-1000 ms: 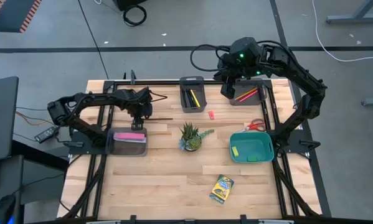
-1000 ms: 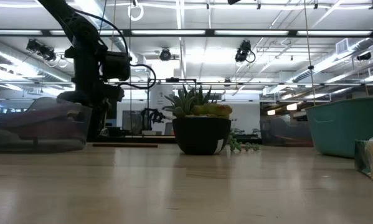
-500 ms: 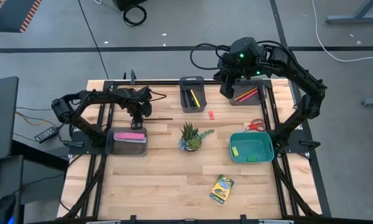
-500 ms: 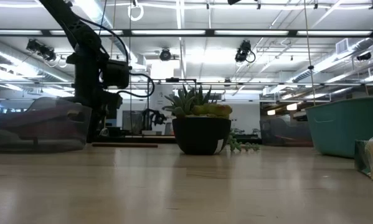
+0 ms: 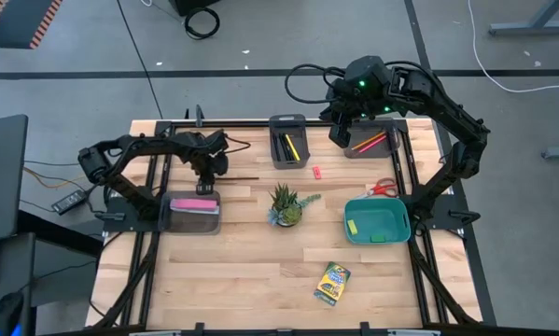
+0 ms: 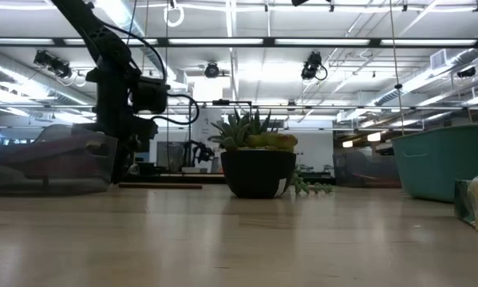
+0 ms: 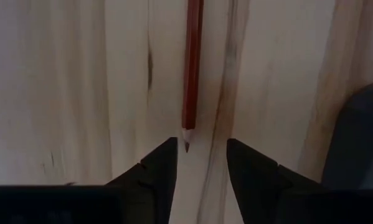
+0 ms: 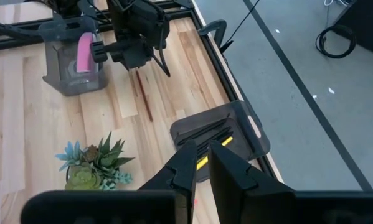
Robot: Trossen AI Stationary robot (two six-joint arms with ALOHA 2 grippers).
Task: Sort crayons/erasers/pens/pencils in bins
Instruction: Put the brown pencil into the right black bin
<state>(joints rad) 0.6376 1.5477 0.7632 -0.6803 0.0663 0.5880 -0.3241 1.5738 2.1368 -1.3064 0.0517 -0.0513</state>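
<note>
A dark red pencil [image 7: 192, 68] lies flat on the table [image 5: 260, 252], just beyond the grey bin [image 5: 193, 211] that holds a long pink bar. My left gripper [image 7: 198, 149] points straight down over it and is open. Its two fingers stand on either side of the sharpened tip [image 7: 186, 145] without touching it. In the high view this gripper [image 5: 207, 172] is at the pencil's [image 5: 234, 179] left end. My right gripper [image 5: 342, 136] hangs high over the far side, between the dark pen bin [image 5: 288, 142] and the grey pencil bin [image 5: 372, 142]. Its fingers [image 8: 186, 168] leave a narrow gap and hold nothing.
A potted plant [image 5: 285, 204] stands mid-table. A small red eraser [image 5: 316, 172] and scissors [image 5: 384, 188] lie beyond the teal bin [image 5: 377, 221]. The yellow-and-green crayon box [image 5: 332, 283] lies near the front edge. Black frame rails [image 5: 158, 187] run along both sides.
</note>
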